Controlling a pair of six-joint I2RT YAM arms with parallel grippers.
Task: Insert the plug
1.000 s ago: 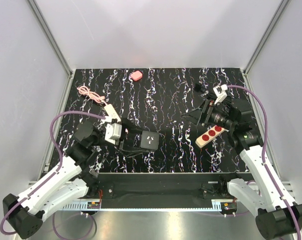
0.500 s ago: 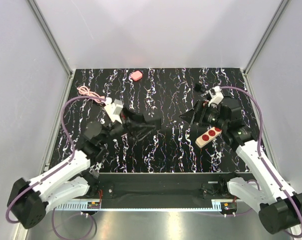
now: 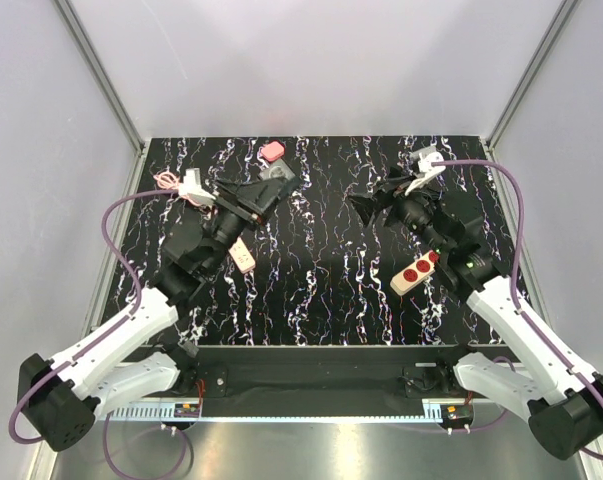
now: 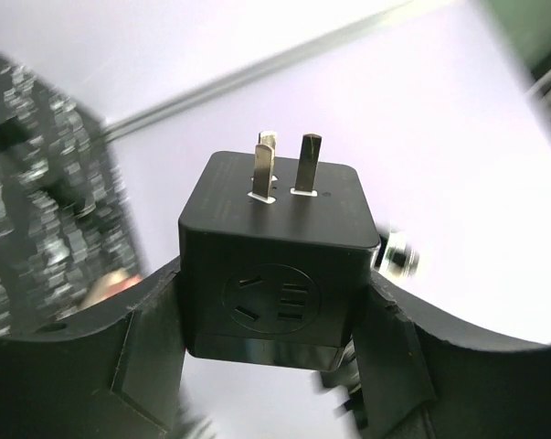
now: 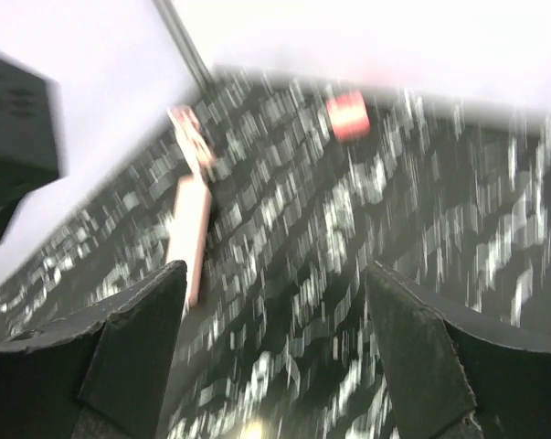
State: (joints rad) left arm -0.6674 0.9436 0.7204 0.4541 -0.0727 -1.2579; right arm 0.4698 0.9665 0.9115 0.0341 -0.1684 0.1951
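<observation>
A small pinkish-red rounded piece lies on the black marbled table near the far edge; it shows blurred in the right wrist view (image 5: 348,113). My left gripper (image 3: 264,192) is raised just near of it and shut on the plug, a black cube adapter (image 4: 275,274) with three metal prongs on top. The beige strip with red sockets (image 3: 416,272) lies at the right. My right gripper (image 3: 366,205) hovers open and empty over the table's far middle, away from that strip; its fingers (image 5: 138,338) stand wide apart.
A second beige strip (image 3: 240,256) with a pink cord (image 3: 171,182) lies at the left, under my left arm; it also shows in the right wrist view (image 5: 188,233). White walls and metal frame posts close in the table.
My left arm has lifted and swung toward the far edge, carrying the black cube. My right gripper has lifted away from the red-socket strip toward the far middle.
</observation>
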